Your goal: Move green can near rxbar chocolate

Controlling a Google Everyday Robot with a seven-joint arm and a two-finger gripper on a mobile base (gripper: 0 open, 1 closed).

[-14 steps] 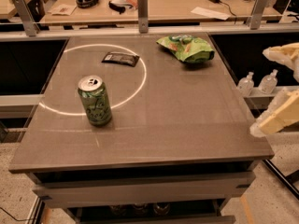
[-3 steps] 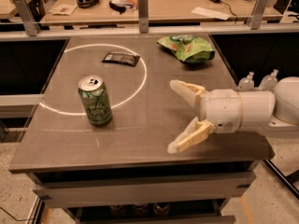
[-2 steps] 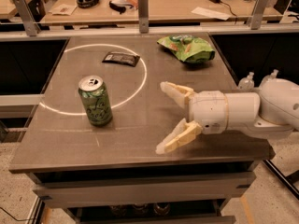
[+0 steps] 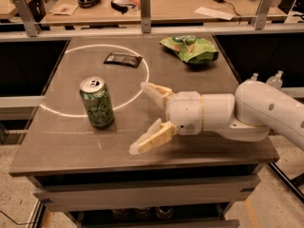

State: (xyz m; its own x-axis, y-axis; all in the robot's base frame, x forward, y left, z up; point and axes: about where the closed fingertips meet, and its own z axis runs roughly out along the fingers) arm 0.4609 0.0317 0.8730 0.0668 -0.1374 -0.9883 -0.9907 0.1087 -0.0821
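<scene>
**Reach for the can: grasp not yet made**

The white two-finger end effector [image 4: 140, 118] hovers low over the grey-brown surface [image 4: 61, 141], fingers spread wide and holding nothing. The small green aluminium can [image 4: 97, 103] with the silver top stands upright at its 9 o'clock, near but apart. The flat dark-wrapped rectangular rxbar chocolate [image 4: 123, 59] lies at the can's 1 o'clock, well apart from it, inside the white painted ring.

This looks like the pre-grasp stage. Next, the open fingers must straddle the can's body and close squarely, then carry it toward 1 o'clock.
</scene>
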